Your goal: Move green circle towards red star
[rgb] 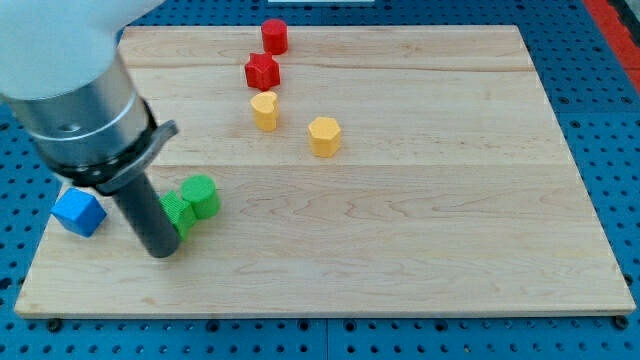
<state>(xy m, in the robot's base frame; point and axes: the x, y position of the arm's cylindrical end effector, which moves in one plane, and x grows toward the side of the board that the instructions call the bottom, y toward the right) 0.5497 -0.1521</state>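
My tip (163,252) rested on the bench (420,250) near its lower left part in the view. The tool was a plain dark rod with nothing to open or close, and it had hold of nothing; it simply stood against the blocks beside it. Just to the right of the tip, touching or nearly touching the rod, sat a green block (178,213) whose shape could not be made out, since the rod hid part of it. Right beside that one, a little farther right and up, stood the green circle (202,195), the two green pieces pressed together. To the left of the tip, at the bench's left edge, lay a blue cube-like block (79,212). Well away, up and to the right of the tip, stood a yellow heart-shaped block (264,110) and, farther right, a yellow hexagon block (324,135). Just above the yellow heart was the red star (262,71), and beyond it, near the bench's top edge, a red round block (275,35). No containers were on the bench.
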